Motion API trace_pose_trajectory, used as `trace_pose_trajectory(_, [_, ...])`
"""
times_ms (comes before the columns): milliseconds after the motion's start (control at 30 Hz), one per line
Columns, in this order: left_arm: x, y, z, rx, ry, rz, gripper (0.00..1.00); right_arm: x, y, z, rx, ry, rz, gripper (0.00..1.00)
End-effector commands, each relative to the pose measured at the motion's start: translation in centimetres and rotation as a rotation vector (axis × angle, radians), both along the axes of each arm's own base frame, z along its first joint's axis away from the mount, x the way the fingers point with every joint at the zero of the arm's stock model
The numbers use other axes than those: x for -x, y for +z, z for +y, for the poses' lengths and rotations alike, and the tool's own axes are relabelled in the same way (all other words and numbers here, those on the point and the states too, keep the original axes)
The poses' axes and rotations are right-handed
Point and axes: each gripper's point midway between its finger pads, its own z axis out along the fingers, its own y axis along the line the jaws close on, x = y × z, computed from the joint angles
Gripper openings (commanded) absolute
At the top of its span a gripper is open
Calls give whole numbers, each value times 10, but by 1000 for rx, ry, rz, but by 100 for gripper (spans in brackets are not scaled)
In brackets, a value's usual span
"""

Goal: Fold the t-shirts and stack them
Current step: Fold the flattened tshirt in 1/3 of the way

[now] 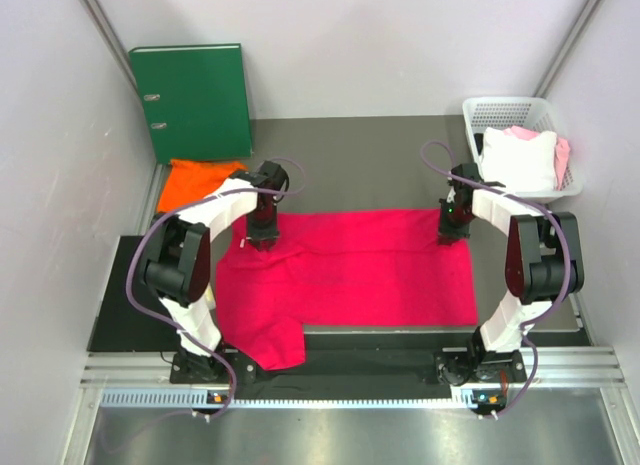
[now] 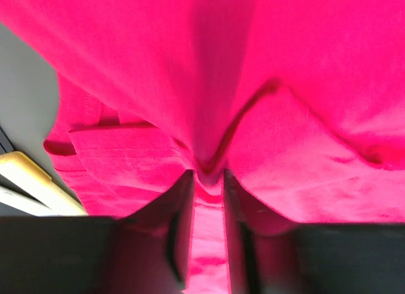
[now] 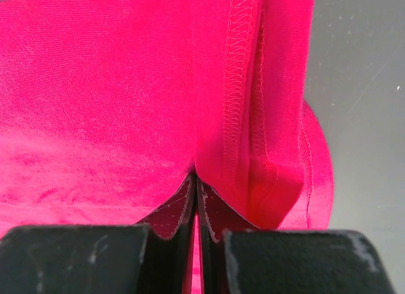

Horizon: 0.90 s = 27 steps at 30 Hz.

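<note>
The crimson-pink t-shirt [image 1: 350, 275] lies spread on the dark mat, with one sleeve hanging over the near edge at the left. My left gripper [image 1: 262, 237] is at its far left corner, slightly open over a fold of the cloth [image 2: 209, 174]. My right gripper [image 1: 450, 228] is at its far right corner, shut on the hemmed edge [image 3: 197, 180]. The shirt fills both wrist views. The orange t-shirt [image 1: 195, 180] lies folded at the far left, behind my left arm. A small white tag, likely the neck label, shows beside my left gripper.
A green ring binder [image 1: 195, 100] stands against the back wall at the left. A white basket [image 1: 515, 115] at the far right holds white and pink cloth. The dark mat [image 1: 340, 155] is bare behind the shirt.
</note>
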Motion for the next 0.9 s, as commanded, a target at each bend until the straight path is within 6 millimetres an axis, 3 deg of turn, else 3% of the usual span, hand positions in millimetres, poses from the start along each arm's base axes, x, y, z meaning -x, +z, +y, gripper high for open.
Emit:
trace_pose_trajectory(0, [6, 6, -2, -20, 0, -10, 34, -14, 5, 7, -23, 24, -37, 2])
trace_pose_trajectory(200, [-20, 31, -9, -16, -9, -110, 43, -14, 4, 9, -27, 29, -37, 2])
trace_pose_trajectory(333, [-39, 38, -13, -21, -19, -153, 43, -14, 3, 9, -29, 31, -36, 3])
trace_pose_trajectory(600, [-63, 15, -20, -48, -42, -127, 41, -16, 3, 10, -35, 33, -34, 3])
trace_pose_trajectory(867, [-59, -4, -24, -37, -54, -84, 36, -14, 4, 10, -35, 34, -35, 3])
